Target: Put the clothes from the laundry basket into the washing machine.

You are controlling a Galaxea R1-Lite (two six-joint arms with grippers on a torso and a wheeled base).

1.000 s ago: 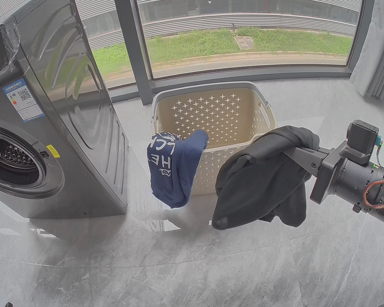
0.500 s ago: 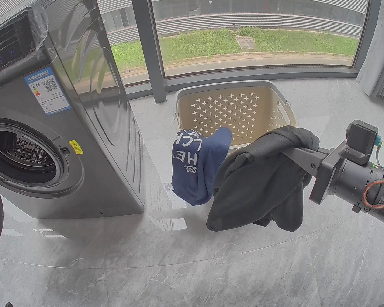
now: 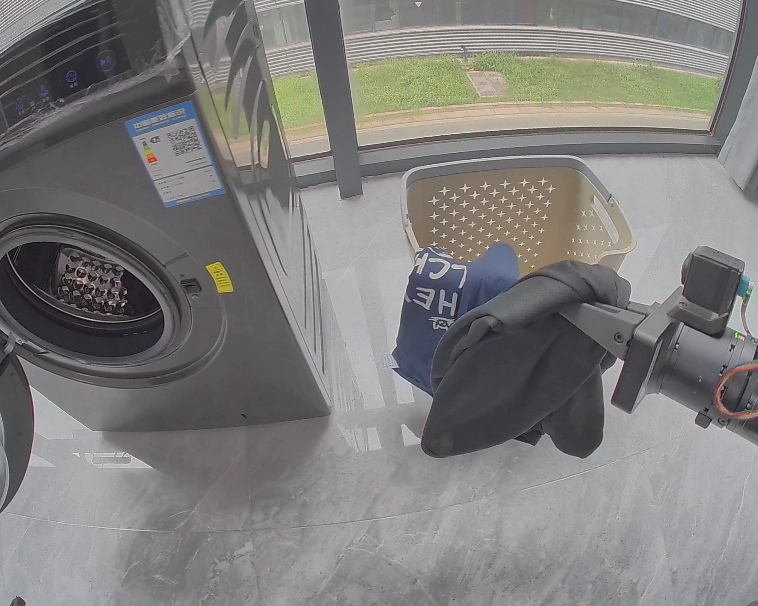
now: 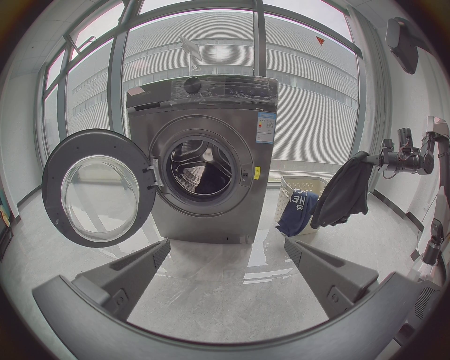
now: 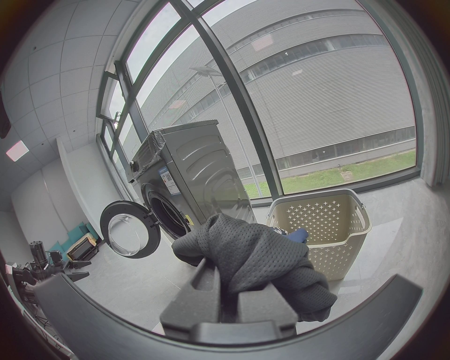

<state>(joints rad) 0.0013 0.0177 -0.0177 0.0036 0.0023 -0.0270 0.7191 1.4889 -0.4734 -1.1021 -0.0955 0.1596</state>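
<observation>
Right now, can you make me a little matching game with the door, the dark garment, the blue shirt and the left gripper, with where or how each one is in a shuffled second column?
Column one:
1. door
2. dark garment
3. blue shirt
4. left gripper

Column two:
A. draped over the rim of the basket
B. swung open
C. open, holding nothing
D. hanging from the right gripper

Pairs: 1-B, 2-D, 3-A, 4-C
</observation>
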